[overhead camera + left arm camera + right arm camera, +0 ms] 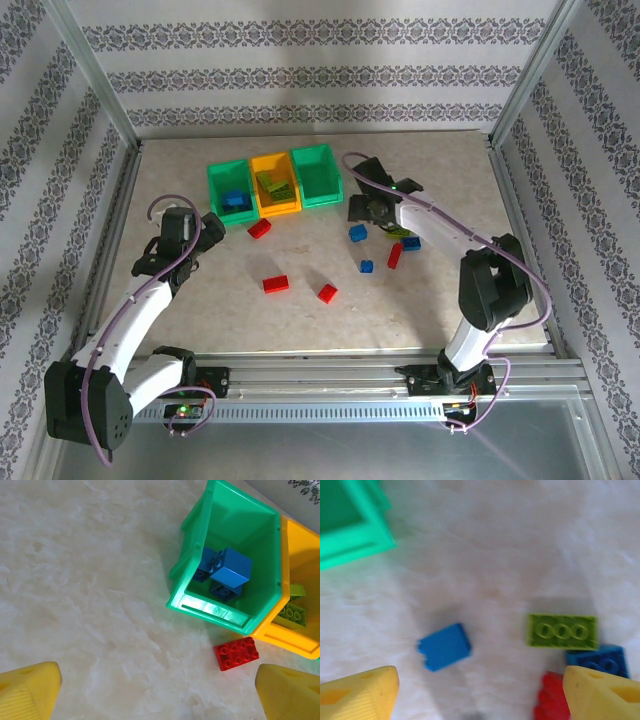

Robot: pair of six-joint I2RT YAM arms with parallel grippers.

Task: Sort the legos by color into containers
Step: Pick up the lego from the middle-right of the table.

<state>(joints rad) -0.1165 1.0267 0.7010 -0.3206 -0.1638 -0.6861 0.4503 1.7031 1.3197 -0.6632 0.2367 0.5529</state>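
Hovering over the counter [495,555], the right pincer [480,692] gapes wide and empty above a loose blue lego [444,646], while the left pincer [157,692], fully spread and empty, faces the green container [235,510] holding blue legos [227,572].

I'm driving a lab test cell, not a lived-in room: bare aluminium frame posts [95,75] rise at 11 and 1 o'clock, flat wallpaper panels [310,60] box in a stone-look tabletop [230,320], and a slotted metal rail [330,375] runs across 6 o'clock.
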